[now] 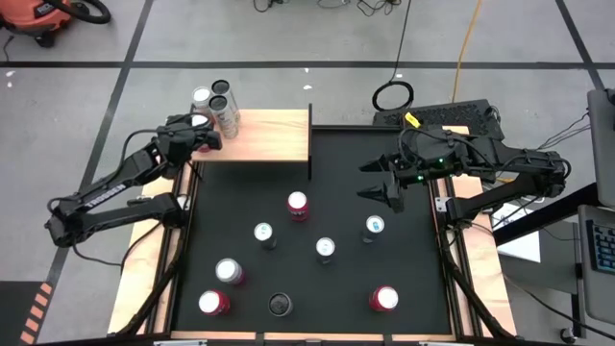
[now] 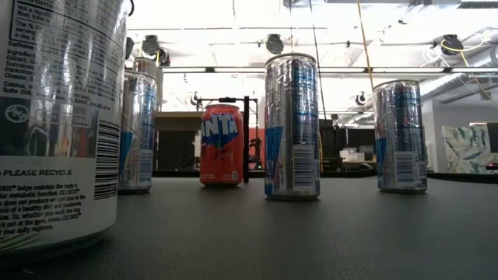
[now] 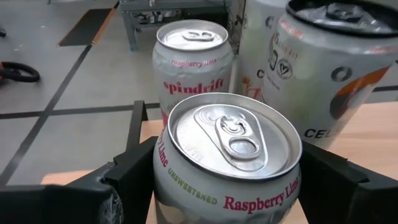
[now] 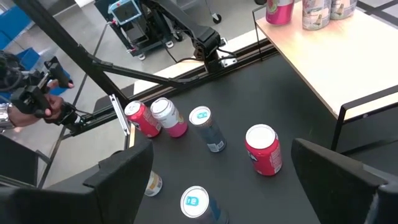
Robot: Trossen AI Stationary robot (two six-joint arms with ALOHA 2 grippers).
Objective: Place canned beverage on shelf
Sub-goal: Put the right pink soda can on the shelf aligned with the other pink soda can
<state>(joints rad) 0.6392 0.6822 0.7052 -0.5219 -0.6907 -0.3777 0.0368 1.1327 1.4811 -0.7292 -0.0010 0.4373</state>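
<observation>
Left wrist view: silver Raspberry Lime can btwn left jaws, clamped, on pale-wood shelf, right jaws apart.

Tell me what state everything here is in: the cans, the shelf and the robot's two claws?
Shelf: carrying cans at its left end.
Shelf cans: three, upright.
Raspberry Lime can: upright, sealed, at the shelf.
Left gripper: closed around the Raspberry Lime can.
Right gripper: open, empty, above the mat.
Mat cans: eight, upright.
</observation>
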